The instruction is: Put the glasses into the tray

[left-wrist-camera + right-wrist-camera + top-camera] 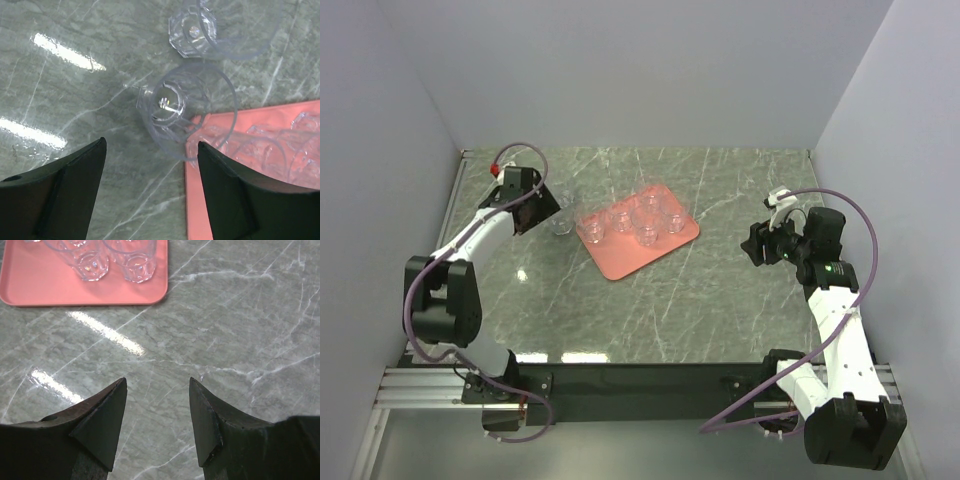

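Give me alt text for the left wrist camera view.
A clear glass stands on the green marble table just ahead of the open left claw, with a second glass beyond it. At right, the corner of a salmon-pink tray holds more glasses.

**Jaws spread, a clear glass just ahead**

The left gripper (151,145) is spread wide, its two black fingers (65,190) well apart. Just ahead of the gap between them, a clear glass (187,107) stands on the grey-green marble table (75,100). A second glass (192,32) sits farther ahead, close behind the first. Beyond the right-hand finger lies the salmon-pink tray (194,200), carrying more glasses (265,150). The nearest glass's rim overlaps the tray's edge; whether they touch cannot be told.
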`<state>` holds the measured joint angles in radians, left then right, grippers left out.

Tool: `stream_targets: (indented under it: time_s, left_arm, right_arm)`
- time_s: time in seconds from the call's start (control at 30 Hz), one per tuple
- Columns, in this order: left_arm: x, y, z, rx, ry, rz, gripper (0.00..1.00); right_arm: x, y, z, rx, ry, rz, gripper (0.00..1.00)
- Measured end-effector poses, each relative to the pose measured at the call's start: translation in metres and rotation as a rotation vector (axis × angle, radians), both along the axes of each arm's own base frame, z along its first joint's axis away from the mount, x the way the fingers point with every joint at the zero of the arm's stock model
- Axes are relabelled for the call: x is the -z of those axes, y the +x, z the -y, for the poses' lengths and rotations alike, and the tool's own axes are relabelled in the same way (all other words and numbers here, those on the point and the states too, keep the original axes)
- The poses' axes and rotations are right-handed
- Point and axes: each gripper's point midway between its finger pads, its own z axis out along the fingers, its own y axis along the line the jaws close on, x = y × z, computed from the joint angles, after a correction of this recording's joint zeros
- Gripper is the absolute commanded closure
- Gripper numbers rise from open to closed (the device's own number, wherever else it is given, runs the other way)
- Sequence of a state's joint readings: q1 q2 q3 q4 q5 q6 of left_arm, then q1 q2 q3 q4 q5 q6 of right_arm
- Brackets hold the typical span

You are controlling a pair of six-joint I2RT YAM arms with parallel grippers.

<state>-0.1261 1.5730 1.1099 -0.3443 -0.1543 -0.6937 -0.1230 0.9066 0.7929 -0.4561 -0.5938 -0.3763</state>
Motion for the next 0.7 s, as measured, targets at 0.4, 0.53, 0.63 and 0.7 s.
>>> stream_targets:
  time_s: [0.4,0.53,0.63,0.7]
  left_arm:
    - [0.028,0.015,-0.009,-0.051,-0.035,-0.090,0.58]
    - [0.034,0.016,-0.009,-0.049,-0.037,-0.102,0.74]
    - [0.037,0.017,-0.009,-0.051,-0.037,-0.113,0.84]
    - [0.038,0.017,-0.009,-0.048,-0.033,-0.118,0.91]
  right_arm:
    - [0.000,0.000,0.002,0.003,-0.001,0.001,0.40]
    - [0.000,0.000,0.002,0.003,-0.002,0.002,0.40]
    - [0.000,0.000,0.002,0.004,-0.001,0.002,0.40]
    - [0.000,0.000,0.002,0.004,-0.001,0.002,0.40]
